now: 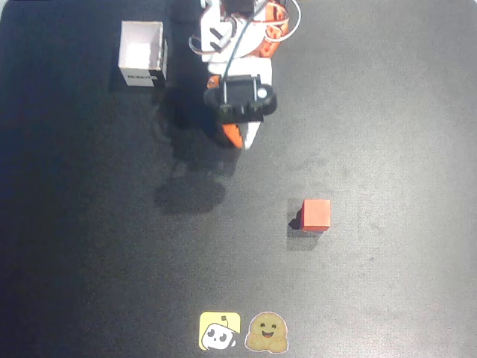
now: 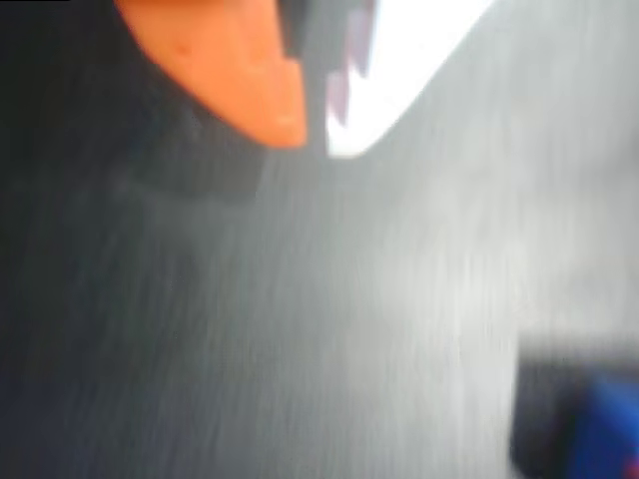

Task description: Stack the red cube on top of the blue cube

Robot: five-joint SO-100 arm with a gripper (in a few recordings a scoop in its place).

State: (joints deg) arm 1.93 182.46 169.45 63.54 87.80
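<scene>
While the arm (image 1: 237,71) hangs over the top part of the dark table (image 1: 387,112) in the overhead view, its gripper (image 1: 238,136) points down toward the table and holds nothing. One finger is orange and one is white. In the wrist view the gripper (image 2: 315,135) shows its orange finger (image 2: 235,70) and its white finger (image 2: 409,60) very close at the tips, with just a thin gap, so the pincer is narrow, almost closed.

A white box (image 1: 141,54) sits near the top left of the overhead view, just to the left of the arm. It is open on top. Its inside looks white and bare, though the picture is too bright to be sure.

The red cube (image 1: 316,215) sits on top of the blue cube, lower down and to the right, well apart from the gripper and the box. It has a small shadow on its left side.

The blurry blue cube (image 2: 609,429) peeks in at the bottom right corner of the wrist view.

Two stickers lie near the bottom edge of the overhead view: a yellow one (image 1: 220,331) and a tan smiling one (image 1: 267,333), side by side.
</scene>
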